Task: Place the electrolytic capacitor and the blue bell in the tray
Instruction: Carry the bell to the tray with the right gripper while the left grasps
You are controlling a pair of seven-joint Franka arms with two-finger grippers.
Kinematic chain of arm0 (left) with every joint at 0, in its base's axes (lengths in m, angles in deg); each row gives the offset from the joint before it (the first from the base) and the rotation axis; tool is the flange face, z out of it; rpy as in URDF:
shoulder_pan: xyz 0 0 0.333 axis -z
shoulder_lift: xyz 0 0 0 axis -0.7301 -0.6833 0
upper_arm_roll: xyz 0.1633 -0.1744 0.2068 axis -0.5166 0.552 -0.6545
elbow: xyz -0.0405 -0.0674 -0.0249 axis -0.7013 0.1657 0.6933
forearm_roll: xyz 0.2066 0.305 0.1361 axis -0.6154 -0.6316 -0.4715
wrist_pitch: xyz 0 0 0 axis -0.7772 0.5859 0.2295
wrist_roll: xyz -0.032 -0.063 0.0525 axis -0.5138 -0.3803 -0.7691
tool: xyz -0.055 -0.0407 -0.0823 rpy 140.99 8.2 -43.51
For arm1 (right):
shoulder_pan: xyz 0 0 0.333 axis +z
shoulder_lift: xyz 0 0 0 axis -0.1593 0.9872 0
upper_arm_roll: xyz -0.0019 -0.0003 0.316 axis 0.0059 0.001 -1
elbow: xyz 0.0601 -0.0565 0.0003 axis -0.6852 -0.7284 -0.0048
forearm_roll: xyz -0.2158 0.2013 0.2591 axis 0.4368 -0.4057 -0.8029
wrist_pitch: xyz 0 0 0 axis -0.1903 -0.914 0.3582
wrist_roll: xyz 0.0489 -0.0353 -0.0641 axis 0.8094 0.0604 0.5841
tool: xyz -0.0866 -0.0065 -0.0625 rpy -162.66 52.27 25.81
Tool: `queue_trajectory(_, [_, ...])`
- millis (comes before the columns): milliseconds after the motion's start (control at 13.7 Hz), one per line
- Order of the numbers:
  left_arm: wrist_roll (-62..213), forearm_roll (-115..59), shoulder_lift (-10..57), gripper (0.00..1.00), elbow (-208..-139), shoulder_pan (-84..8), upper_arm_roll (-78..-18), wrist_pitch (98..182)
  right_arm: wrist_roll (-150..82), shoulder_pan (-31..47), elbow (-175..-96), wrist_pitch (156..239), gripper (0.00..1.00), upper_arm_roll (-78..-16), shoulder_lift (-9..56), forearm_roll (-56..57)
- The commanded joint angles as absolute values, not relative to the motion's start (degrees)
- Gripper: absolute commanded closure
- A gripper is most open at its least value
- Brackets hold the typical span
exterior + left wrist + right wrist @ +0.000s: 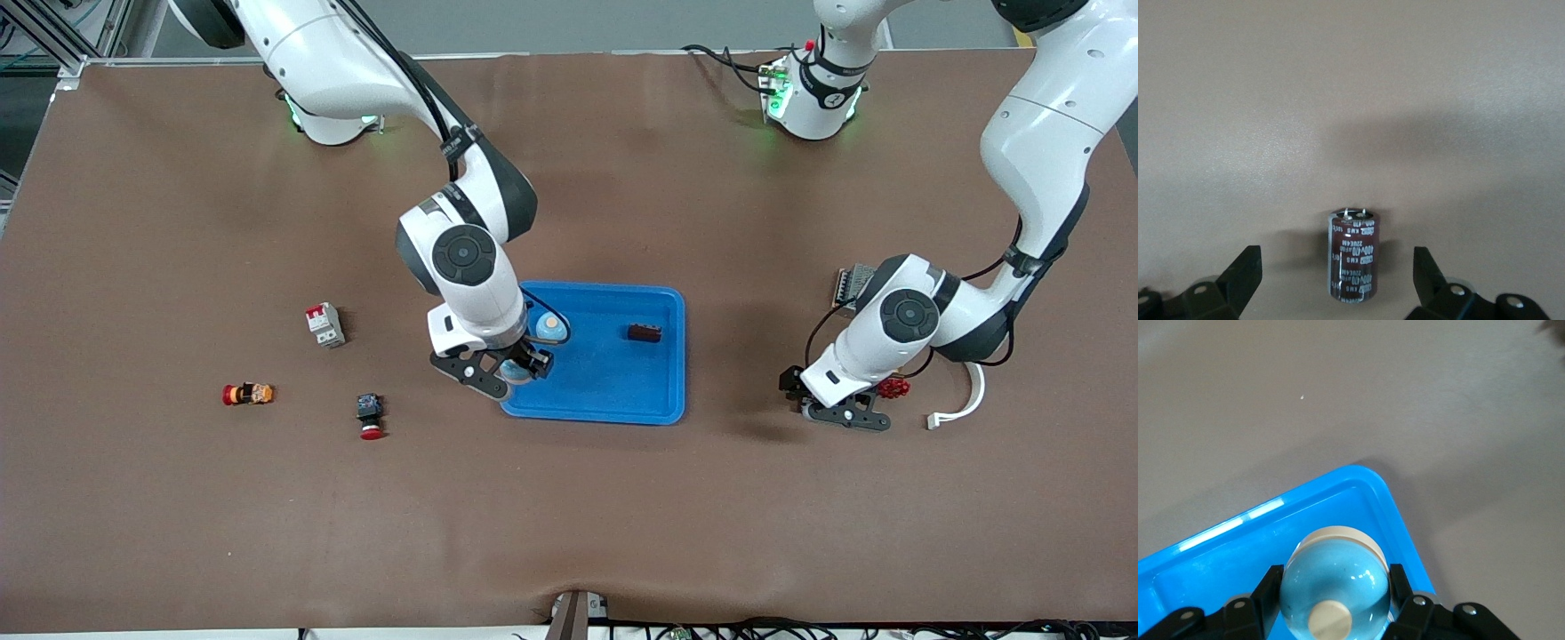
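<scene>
The bright-blue tray (613, 378) lies mid-table. My right gripper (511, 369) is shut on a light-blue bell (1335, 587) with a cream knob, over the tray's corner (1358, 493) at the right arm's end, nearest the front camera. A second light-blue dome (551, 327) and a small dark brown part (645, 333) lie in the tray. My left gripper (840, 413) is low over the table at the left arm's end. In the left wrist view it (1337, 253) is open, with the dark brown electrolytic capacitor (1353, 257) on the table between its fingers, untouched.
A red thing (893, 388), a white cable piece (960, 404) and a perforated board (853, 283) lie by the left gripper. Toward the right arm's end are a red-and-white breaker (324, 324), a black-and-red push button (370, 416) and a small orange part (247, 394).
</scene>
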State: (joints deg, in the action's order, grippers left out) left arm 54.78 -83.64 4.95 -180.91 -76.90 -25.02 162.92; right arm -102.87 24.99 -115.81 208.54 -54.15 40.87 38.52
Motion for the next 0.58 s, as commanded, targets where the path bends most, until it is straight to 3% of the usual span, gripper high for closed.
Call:
queue_trajectory(0, [54.24, -83.60, 3.59, 0.00, -179.69, -76.60, -25.19, 163.41, -101.49, 25.20, -113.11, 209.65, 0.53, -53.73, 43.23, 38.98])
queue_trajectory(510, [54.16, -83.51, 3.59, 0.00, -179.69, -76.69, -25.19, 163.41, -101.49, 26.17, -110.56, 212.39, 0.53, -53.65, 47.71, 39.07])
